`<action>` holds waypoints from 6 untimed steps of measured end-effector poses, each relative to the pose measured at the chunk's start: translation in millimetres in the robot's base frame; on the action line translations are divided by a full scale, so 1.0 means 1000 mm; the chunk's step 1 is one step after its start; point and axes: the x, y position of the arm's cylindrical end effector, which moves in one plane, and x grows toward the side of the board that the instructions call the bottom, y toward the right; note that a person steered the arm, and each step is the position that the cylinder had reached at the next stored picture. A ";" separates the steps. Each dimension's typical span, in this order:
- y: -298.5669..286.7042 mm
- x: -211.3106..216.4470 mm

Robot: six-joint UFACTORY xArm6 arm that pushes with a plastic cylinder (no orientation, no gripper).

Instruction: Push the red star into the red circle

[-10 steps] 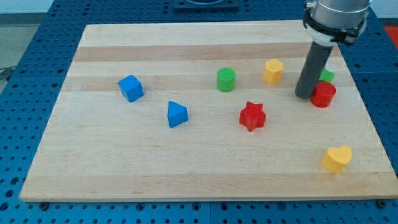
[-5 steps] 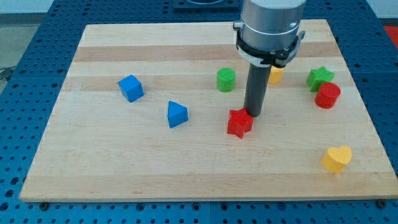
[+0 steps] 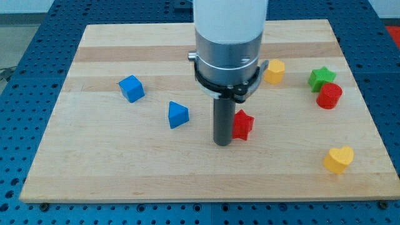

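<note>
My tip [image 3: 222,143] rests against the view's left side of the red star [image 3: 242,124], 1 upright block partly hidden behind the rod; the rod holds nothing. The red circle [image 3: 329,95] sits well right.

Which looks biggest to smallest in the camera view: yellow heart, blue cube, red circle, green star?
1. Yellow heart, though it sits nearest the view's bottom, so nearness may inflate it.
2. Blue cube and red circle: too alike to rank.
3. Green star, partly hidden behind the red circle.
</note>
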 end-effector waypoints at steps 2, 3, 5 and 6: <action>0.096 -0.007; 0.082 0.000; -0.003 0.032; -0.014 -0.043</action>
